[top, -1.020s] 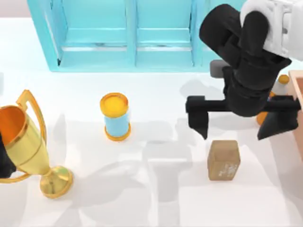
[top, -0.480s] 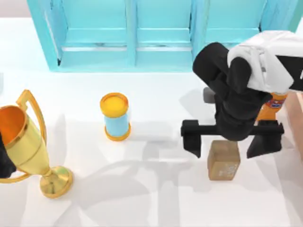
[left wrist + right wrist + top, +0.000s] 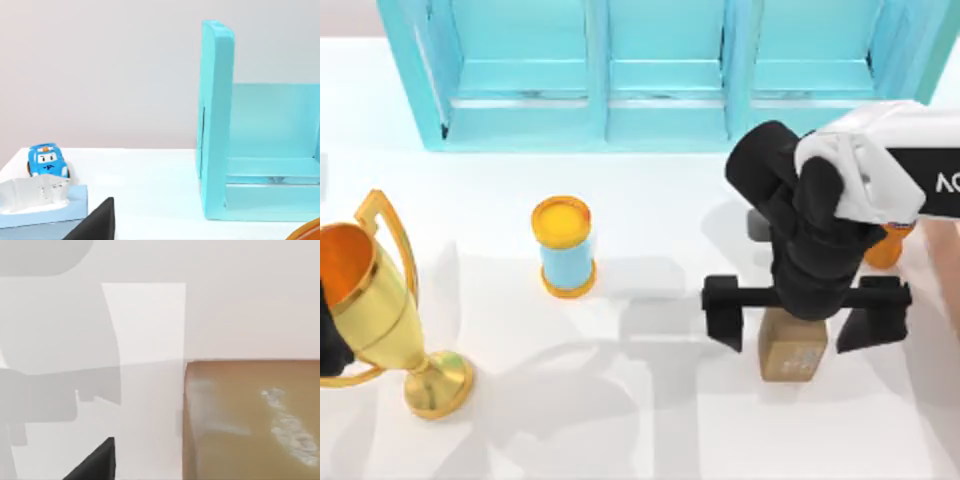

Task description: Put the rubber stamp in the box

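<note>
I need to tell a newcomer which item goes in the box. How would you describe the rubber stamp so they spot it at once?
Start at the turquoise shelf cabinet, then come forward on the table's right to the right gripper, open. The rubber stamp sits between its fingers: a tan-brown block with whitish marks, unlike the blue cylinder with orange ends.

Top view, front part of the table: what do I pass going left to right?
Trophy → blue cylinder → right pincer, open astride the stamp. The orange bottle and the box lie farther right, partly hidden by the arm.
</note>
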